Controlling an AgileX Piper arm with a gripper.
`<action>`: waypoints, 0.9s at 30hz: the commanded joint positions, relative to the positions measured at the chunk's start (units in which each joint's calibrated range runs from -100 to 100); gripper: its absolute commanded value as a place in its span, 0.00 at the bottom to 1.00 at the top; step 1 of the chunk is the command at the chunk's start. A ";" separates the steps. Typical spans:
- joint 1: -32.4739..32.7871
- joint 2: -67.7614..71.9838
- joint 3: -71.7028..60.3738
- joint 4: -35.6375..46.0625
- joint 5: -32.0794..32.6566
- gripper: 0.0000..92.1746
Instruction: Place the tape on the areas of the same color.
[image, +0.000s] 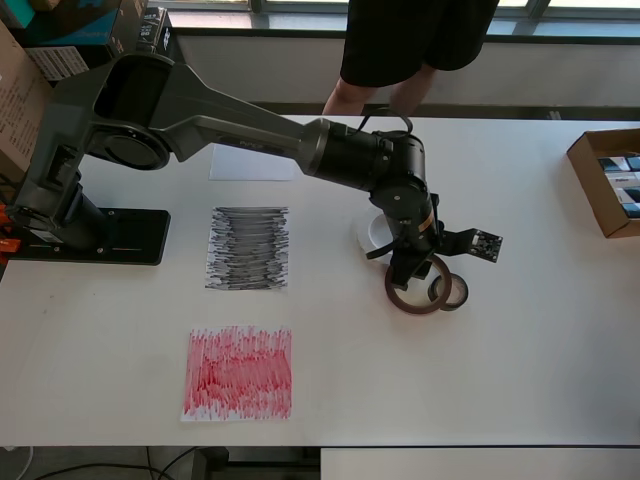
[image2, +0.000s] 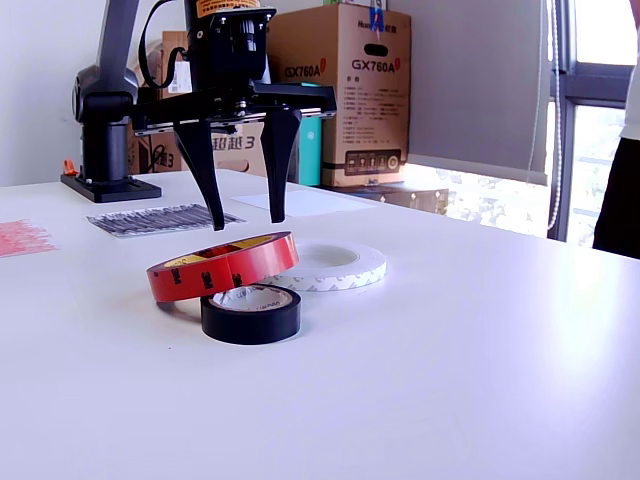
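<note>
The hand is being held spread just above the red roll, its two dark fingers pointing downward with a clear gap between them and nothing gripped; the tips are seen hanging slightly over the roll's upper rim without touching it. The red roll is resting tilted, one side propped on the small black roll and the other side lying on the worktop. The black roll is lying flat, touching the red one from beneath. The white roll is lying flat just behind the pair, touching or nearly touching the red roll; which of the two cannot be told. In the overhead view, the three rolls are being seen clustered in the middle of the worktop, nearer its right edge than the sheets, with the white roll largely covered by the arm. The three sheets are being shown in a column toward the left edge in that view: the white sheet near the far edge, the black-scribbled sheet in the middle, and the red-scribbled sheet near the front edge. All three sheets are lying bare, well apart from the rolls. A cardboard box is being seen at the right edge.
</note>
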 joint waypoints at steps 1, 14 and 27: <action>0.12 -0.08 -0.39 -0.79 -0.04 0.54; 1.14 1.05 -0.48 -1.13 -0.12 0.54; 1.30 1.42 -0.48 -1.22 -0.20 0.54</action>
